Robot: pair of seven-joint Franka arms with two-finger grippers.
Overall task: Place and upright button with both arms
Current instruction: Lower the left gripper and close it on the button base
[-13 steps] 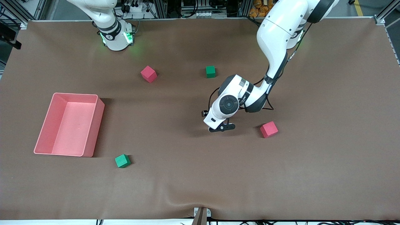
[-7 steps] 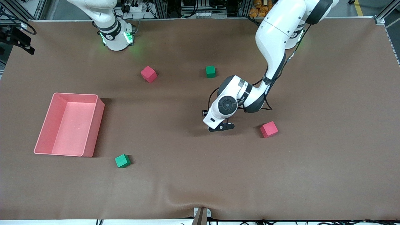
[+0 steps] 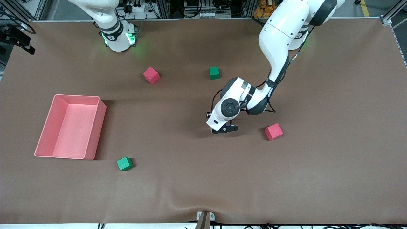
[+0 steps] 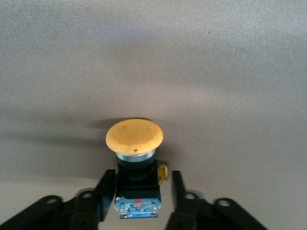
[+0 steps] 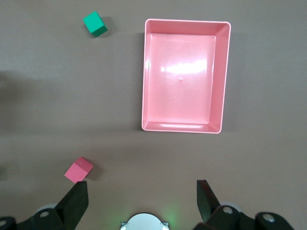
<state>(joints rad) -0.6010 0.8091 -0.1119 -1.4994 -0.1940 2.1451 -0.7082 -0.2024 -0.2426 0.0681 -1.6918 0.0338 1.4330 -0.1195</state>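
Note:
The button has a round orange cap on a black body and lies on the brown table cloth. My left gripper is down at the table with its jaws around the black body. One of the fingers touches the body and the other stands a small gap off, beside a yellow tab. In the front view the left gripper sits low near the table's middle and its hand hides the button. My right gripper hangs high over the right arm's end, open and empty; that arm waits.
A pink tray stands toward the right arm's end. One red cube lies close beside the left gripper, another red cube and a green cube lie nearer the bases. A second green cube lies by the tray.
The left arm's wrist has crept slightly toward the right arm's end, staying low over the same spot. The cubes and the tray have not moved.

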